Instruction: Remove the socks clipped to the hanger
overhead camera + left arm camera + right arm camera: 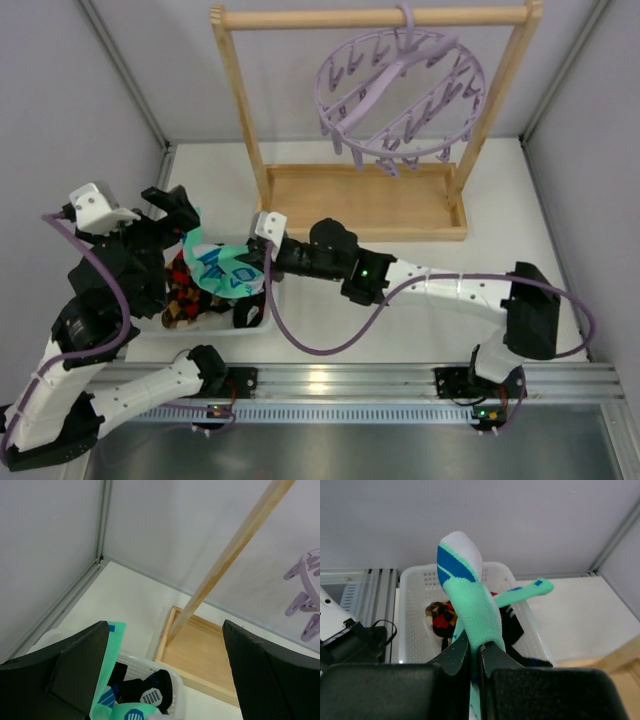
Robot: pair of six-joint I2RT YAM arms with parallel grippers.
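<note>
The lavender hanger [400,95] hangs from the wooden rack's top bar, with no sock on its clips in the top view. My right gripper [262,262] is shut on a mint-green sock [470,600] with a blue patch, held over the white basket [215,332]. In the right wrist view, the gripper [476,652] pinches the sock's lower part. A red-dark patterned sock [440,620] and a black sock [150,692] lie in the basket. Part of what my right gripper holds hangs in the air over the basket, beside my open, empty left gripper [165,630].
The wooden rack [370,200] with its tray base stands behind the basket; its left post [230,555] rises just past my left gripper. Grey enclosure walls close in on the left, right and back. An aluminium rail runs along the near edge.
</note>
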